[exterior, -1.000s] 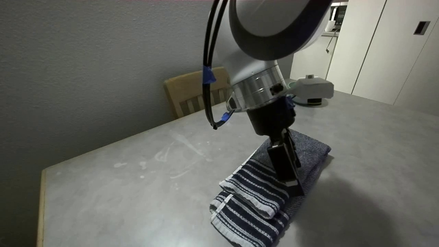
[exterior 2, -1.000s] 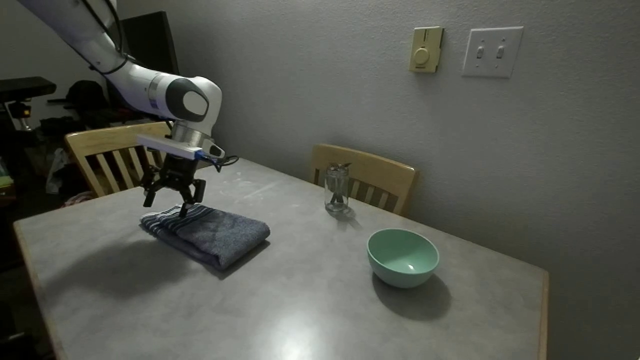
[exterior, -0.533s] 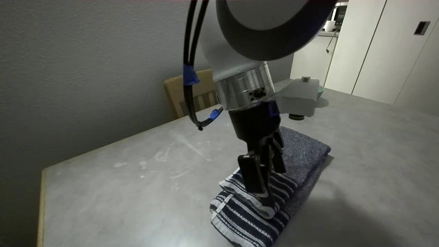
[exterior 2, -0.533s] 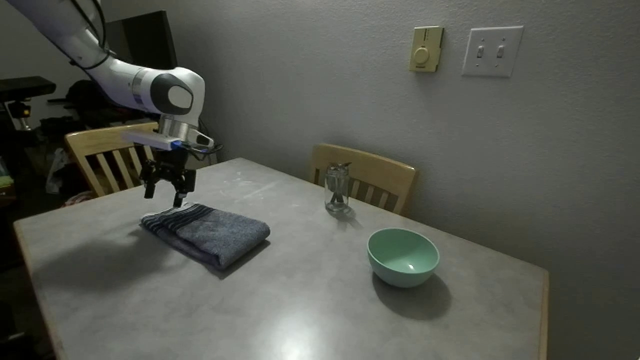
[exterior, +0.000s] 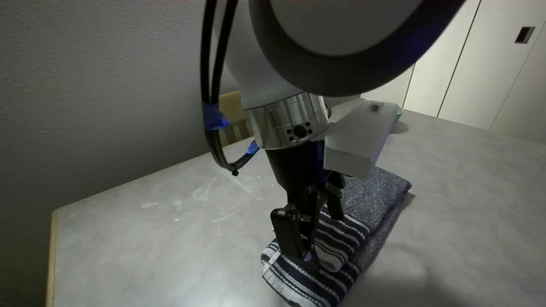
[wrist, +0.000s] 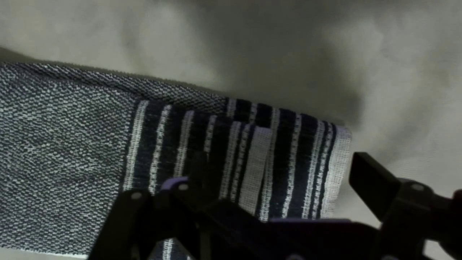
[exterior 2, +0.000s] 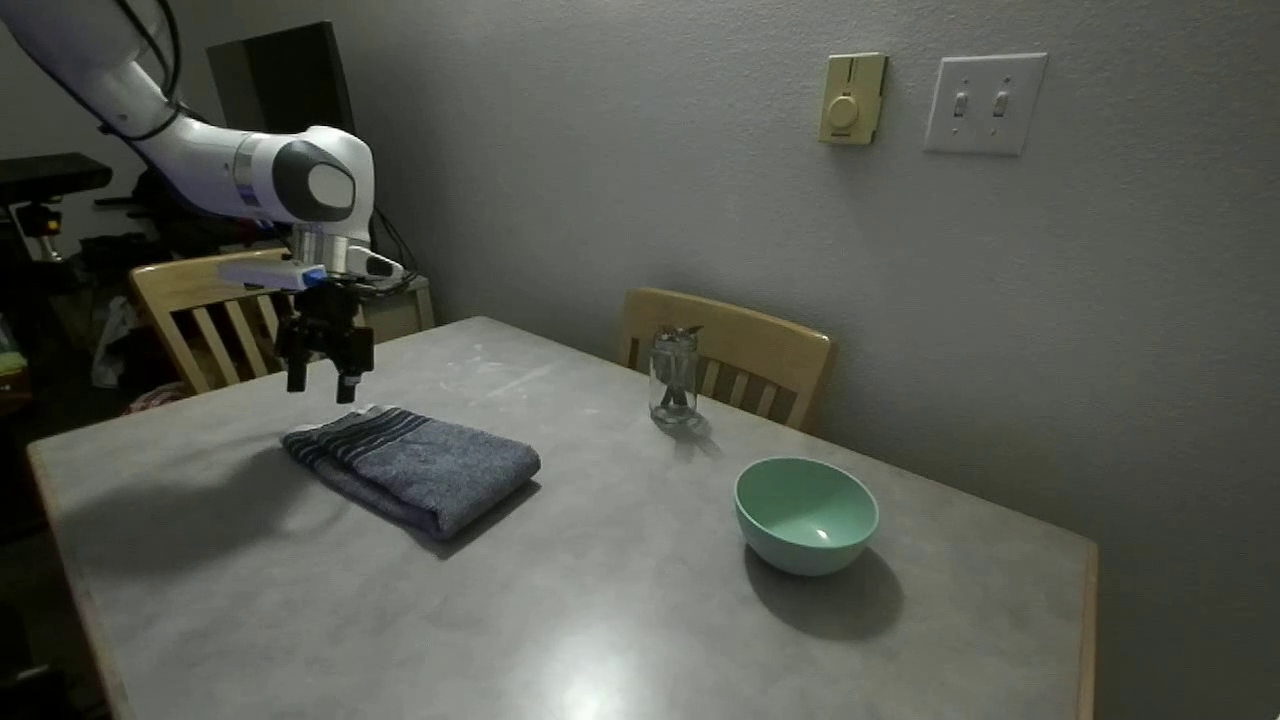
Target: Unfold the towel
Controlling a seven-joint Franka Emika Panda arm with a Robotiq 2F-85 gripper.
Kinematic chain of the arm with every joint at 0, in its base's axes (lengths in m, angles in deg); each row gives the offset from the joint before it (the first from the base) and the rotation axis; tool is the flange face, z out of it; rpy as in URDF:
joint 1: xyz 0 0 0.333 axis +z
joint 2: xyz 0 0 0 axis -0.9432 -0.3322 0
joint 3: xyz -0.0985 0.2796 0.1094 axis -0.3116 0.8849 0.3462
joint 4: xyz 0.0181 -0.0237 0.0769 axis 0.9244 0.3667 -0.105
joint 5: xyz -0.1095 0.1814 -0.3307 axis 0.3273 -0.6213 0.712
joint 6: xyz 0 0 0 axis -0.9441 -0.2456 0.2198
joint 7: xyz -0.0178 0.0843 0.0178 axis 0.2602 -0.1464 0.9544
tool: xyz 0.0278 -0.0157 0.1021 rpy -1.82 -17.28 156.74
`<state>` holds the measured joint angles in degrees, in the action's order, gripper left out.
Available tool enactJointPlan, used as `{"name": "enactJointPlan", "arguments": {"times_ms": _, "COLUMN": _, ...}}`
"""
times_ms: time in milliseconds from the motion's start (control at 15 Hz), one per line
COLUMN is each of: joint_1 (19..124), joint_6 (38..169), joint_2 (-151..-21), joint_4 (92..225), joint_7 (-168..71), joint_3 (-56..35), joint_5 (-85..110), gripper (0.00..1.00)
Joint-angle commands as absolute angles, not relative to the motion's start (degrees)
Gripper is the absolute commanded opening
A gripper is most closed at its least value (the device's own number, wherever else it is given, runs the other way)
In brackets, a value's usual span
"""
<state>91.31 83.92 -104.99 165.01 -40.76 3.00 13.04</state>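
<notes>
wrist view: gripper (wrist: pixel 278 161) agape over 2 striped layers of towel (wrist: pixel 155 144)

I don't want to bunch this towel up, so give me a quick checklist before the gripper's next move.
1. Gripper open: ok, fingers apart.
2. Towel not gripped: ok, it lies folded on the table.
3. Top layer's striped edge visible: ok, set back from the lower layer's striped edge.
4. Fingers set to take only the top layer: not ok, in the wrist view they seem to span both edges.
5. Exact fingertip height over the towel: cannot tell.
6. Bowl and jar off the towel: ok, both apart.
</notes>
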Motion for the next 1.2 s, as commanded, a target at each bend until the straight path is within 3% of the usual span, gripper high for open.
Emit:
{"name": "enactJointPlan", "arguments": {"times_ms": 0, "joint_1": 91.73, "joint_6": 82.84, "joint_2": -108.66, "joint_4": 161.28, "joint_7": -40.25, "joint_3": 2.38, "joint_5": 13.63, "gripper": 1.0}}
{"name": "enactJointPlan", "arguments": {"times_ms": 867, "joint_1": 97.95, "joint_6": 63.62, "joint_2": -120.69, "joint_4": 143.52, "joint_7": -32.23, "joint_3": -1.2, "joint_5": 19.75, "gripper": 1.0}}
{"name": "enactJointPlan", "arguments": {"times_ms": 1133, "joint_1": 99.1, "joint_6": 63.74, "joint_2": -123.02, "joint_4": 141.24, "joint_7": -29.72, "joint_3": -2.0, "joint_5": 21.0, "gripper": 1.0}}
